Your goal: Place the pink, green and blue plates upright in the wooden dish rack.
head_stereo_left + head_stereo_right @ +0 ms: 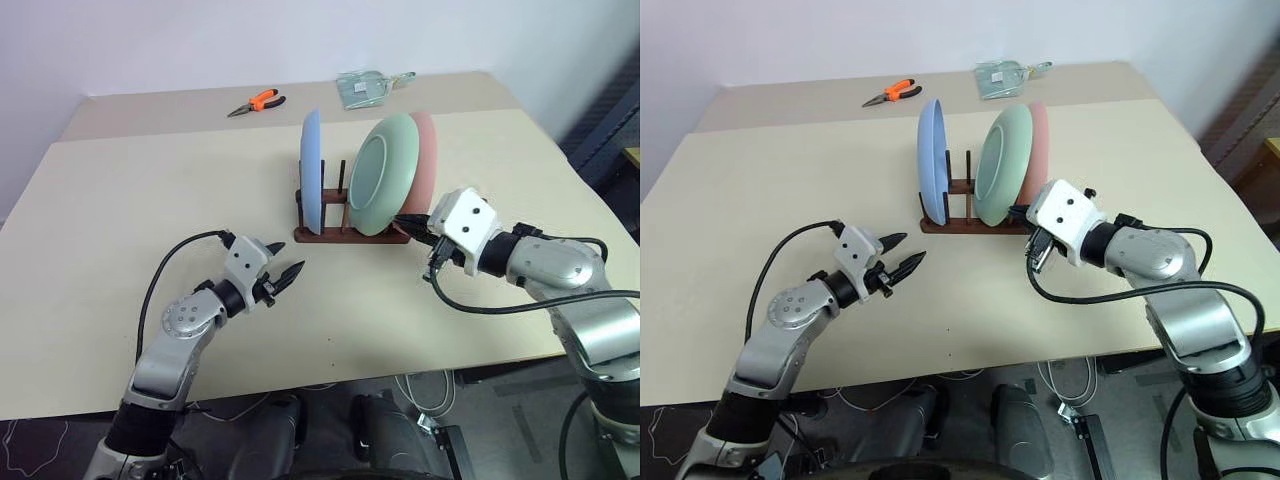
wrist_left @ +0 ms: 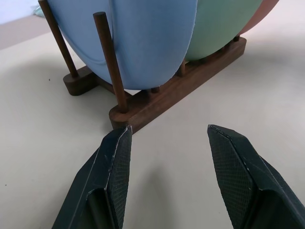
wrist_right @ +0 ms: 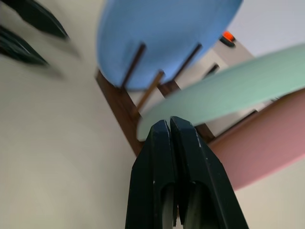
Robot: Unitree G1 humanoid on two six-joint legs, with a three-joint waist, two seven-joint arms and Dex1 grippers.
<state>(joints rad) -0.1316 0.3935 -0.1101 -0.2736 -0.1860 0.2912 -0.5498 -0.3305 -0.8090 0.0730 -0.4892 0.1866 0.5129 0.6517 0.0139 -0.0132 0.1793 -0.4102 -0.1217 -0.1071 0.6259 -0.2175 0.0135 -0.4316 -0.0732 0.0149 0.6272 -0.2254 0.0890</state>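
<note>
All three plates are in the dark wooden dish rack (image 1: pixel 345 235) at the middle of the table. The blue plate (image 1: pixel 311 170) is at the rack's left end. The green plate (image 1: pixel 385 172) leans at the right, with the pink plate (image 1: pixel 426 165) just behind it. My left gripper (image 1: pixel 283 275) hovers open and empty over the table, in front of the rack and to its left. In its wrist view the fingertips (image 2: pixel 119 143) point at the rack's rail under the blue plate. My right gripper (image 3: pixel 170 123) is shut and empty, close to the rack's right end, just below the green plate's rim.
Orange-handled pliers (image 1: pixel 257 102) and a clear plastic packet (image 1: pixel 365 87) lie at the far side of the beige table (image 1: pixel 120 200). Cables loop off both wrists. Bare tabletop stretches to the left of the rack and in front of it.
</note>
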